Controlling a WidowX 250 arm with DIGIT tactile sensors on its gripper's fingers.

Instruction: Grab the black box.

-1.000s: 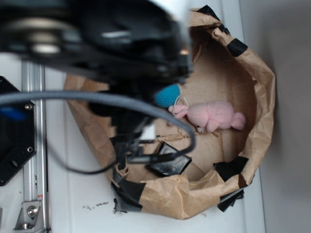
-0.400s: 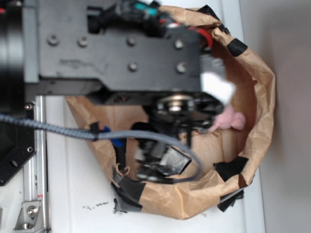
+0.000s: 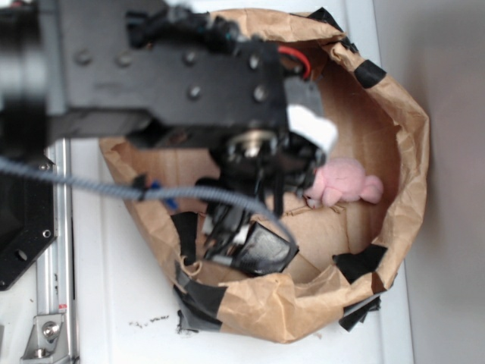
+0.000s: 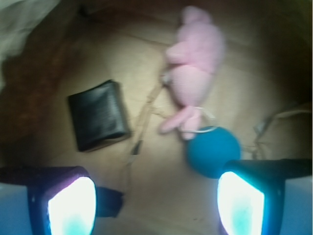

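The black box (image 4: 98, 115) lies flat on the brown paper floor, up and to the left of my fingers in the wrist view. My gripper (image 4: 155, 205) is open, its lit fingertips (image 4: 71, 205) wide apart with nothing held between them. In the exterior view the box (image 3: 267, 250) sits near the bag's front wall. The gripper (image 3: 227, 239) hangs just to its left, and I cannot tell whether it touches the box. The arm hides much of the bag's inside.
A pink plush toy (image 4: 193, 73) and a blue ball (image 4: 212, 151) lie to the right of the box, the ball just beyond my right finger. The crumpled paper bag wall (image 3: 402, 152) with black tape patches (image 3: 356, 262) rings everything. A black metal plate (image 3: 23, 227) and a rail (image 3: 57, 303) lie to the left.
The arm has swung in over the bag and shifted a little left, uncovering more of the pink plush. The gripper has come down beside the black box, and the ball is hidden from outside.
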